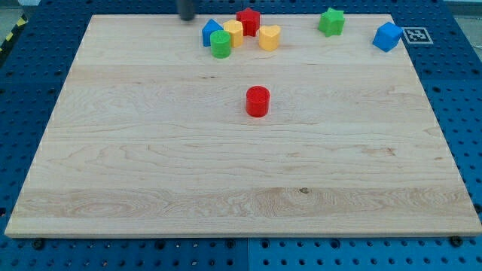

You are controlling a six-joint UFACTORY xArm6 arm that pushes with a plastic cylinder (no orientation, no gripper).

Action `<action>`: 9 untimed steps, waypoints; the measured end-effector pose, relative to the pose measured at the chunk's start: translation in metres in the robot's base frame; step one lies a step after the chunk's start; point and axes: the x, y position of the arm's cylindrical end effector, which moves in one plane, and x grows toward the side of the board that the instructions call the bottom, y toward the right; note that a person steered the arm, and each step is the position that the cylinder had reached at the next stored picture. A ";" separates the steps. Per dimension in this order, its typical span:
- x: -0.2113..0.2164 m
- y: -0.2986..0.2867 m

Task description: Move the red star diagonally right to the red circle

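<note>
The red star sits at the view's top centre, in a tight cluster of blocks. The red circle stands alone near the board's middle, below and slightly right of the star. My tip is at the view's top edge, left of the cluster and of the blue triangular block. It touches no block.
The cluster also holds a green cylinder, a yellow block and a yellow heart-like block. A green star and a blue block sit at the top right. The wooden board lies on a blue pegboard.
</note>
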 end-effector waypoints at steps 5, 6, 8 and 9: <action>0.018 0.093; 0.018 0.102; 0.020 0.136; 0.033 0.137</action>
